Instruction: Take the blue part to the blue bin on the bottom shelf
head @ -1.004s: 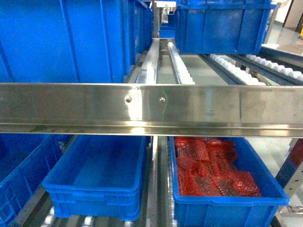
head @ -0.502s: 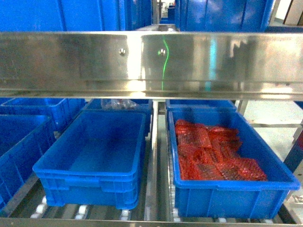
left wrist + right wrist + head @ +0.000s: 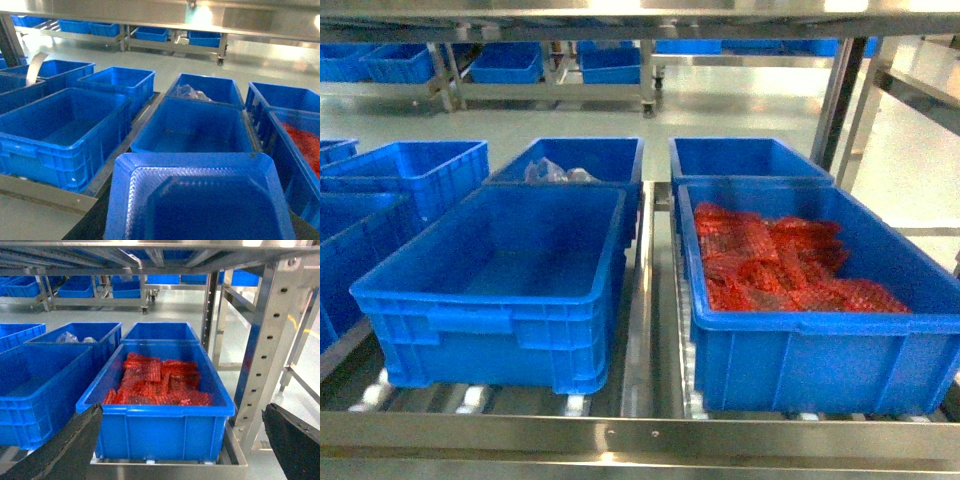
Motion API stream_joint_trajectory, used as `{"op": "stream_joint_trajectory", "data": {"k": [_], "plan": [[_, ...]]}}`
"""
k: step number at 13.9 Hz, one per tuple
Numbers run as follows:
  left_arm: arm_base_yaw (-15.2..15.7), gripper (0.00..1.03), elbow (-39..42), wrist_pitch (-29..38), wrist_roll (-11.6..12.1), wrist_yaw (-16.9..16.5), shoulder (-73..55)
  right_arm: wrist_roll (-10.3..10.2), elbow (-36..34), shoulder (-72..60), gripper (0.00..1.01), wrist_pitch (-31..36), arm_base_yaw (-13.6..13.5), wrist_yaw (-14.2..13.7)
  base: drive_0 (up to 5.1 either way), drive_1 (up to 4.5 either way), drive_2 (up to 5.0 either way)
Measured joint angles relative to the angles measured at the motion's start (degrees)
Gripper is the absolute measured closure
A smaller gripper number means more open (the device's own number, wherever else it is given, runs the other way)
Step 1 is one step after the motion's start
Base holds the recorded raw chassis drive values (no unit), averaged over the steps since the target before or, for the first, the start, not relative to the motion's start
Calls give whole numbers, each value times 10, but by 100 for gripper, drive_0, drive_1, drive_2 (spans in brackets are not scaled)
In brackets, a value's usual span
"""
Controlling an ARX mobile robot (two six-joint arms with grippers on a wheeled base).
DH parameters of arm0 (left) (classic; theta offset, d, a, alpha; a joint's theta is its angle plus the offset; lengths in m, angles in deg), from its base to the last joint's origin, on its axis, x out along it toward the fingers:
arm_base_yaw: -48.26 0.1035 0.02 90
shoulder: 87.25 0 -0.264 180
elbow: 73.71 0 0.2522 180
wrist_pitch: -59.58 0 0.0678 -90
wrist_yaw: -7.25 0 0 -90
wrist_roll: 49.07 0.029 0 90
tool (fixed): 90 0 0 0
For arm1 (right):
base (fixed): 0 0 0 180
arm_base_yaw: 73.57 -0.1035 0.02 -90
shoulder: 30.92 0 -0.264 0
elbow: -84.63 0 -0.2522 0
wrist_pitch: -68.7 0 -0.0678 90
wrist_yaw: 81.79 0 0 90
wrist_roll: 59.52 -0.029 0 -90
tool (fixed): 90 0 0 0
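The blue part [image 3: 200, 200], a shallow bright-blue tray with a ribbed inner wall, fills the bottom of the left wrist view. It hangs in the air just before the shelf edge, and my left gripper holds it from beneath, its fingers hidden under it. Straight ahead of it stands the empty blue bin [image 3: 190, 125], which sits front and left of centre [image 3: 480, 297] on the bottom shelf [image 3: 640, 435]. My right gripper [image 3: 181, 412] is open, its dark fingers [image 3: 295, 440] far apart before the crate of red packets. Neither gripper shows in the head view.
A like crate of red crinkly packets [image 3: 790, 270] stands right of the blue bin. Behind are a bin with clear bags [image 3: 565, 172] and another blue bin [image 3: 745, 160]. More bins [image 3: 410, 170] fill the left. Perforated steel uprights [image 3: 265, 350] stand at right.
The head view has dropped: the steel rail of the upper shelf slid up and out of sight, and the bottom shelf's bins now fill the view, closer and larger.
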Motion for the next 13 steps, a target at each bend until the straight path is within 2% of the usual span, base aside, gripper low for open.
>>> {"op": "stream_joint_trajectory", "data": {"k": [13], "plan": [[0, 60, 0, -1, 0, 0, 0, 0, 0, 0, 3, -1, 0, 0, 0, 0, 0]]}}
